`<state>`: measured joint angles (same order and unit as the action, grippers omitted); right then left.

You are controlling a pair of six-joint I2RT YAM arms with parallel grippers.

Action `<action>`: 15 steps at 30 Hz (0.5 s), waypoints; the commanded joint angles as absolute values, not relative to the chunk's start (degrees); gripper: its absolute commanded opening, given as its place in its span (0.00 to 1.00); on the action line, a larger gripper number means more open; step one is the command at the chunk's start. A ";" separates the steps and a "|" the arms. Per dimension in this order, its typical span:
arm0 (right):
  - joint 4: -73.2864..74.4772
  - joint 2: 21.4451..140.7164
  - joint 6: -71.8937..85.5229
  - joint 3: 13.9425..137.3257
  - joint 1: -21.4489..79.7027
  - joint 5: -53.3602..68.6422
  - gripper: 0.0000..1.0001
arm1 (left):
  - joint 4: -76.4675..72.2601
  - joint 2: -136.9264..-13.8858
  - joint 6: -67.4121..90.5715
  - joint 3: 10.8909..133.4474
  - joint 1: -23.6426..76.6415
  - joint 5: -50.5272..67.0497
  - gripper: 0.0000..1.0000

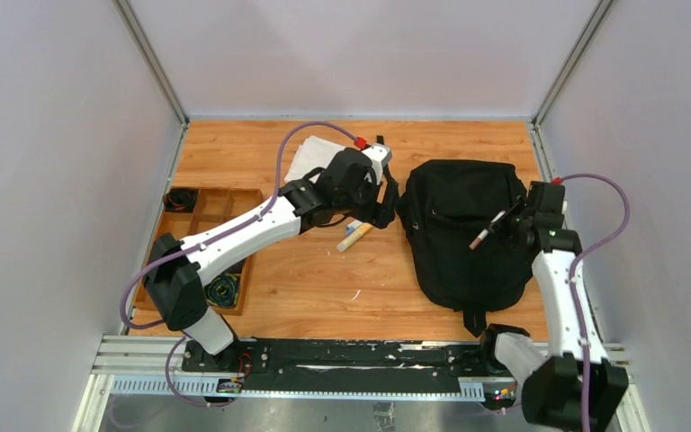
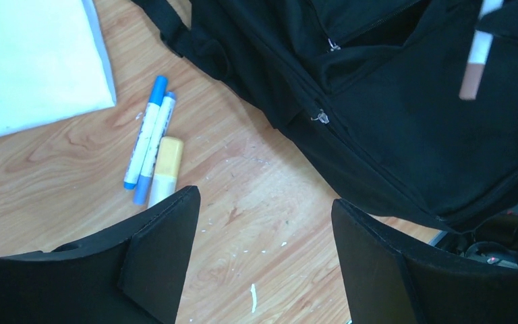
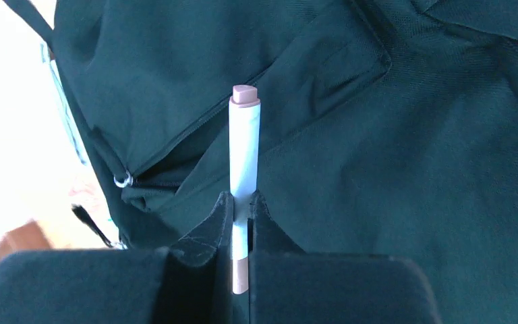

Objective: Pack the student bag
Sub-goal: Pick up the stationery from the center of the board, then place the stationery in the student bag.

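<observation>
The black student bag (image 1: 468,238) lies flat on the right half of the wooden table; it also fills the right wrist view (image 3: 391,142) and the upper right of the left wrist view (image 2: 405,115). My right gripper (image 1: 515,219) is shut on a white marker with brown ends (image 3: 244,148) and holds it above the bag's front, near a partly open zip pocket (image 3: 175,152). The marker's tip shows in the left wrist view (image 2: 475,64). My left gripper (image 2: 263,223) is open and empty over bare wood just left of the bag (image 1: 373,202).
Two blue-and-white markers (image 2: 150,135) and a yellow-capped one (image 2: 165,169) lie left of the bag. A folded white cloth (image 1: 310,155) lies at the back. A wooden compartment tray (image 1: 200,238) with coiled cables stands at the left. White walls close in three sides.
</observation>
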<state>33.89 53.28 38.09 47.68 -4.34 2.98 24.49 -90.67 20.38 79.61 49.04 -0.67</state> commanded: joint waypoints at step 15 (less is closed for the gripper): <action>20.81 72.94 46.38 47.79 -15.92 32.76 0.00 | 24.65 -89.76 20.67 78.76 50.17 0.23 0.79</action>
<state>23.35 70.74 44.31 46.22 -14.96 28.71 24.58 -91.11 20.82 79.15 49.71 0.27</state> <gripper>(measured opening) 0.047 0.786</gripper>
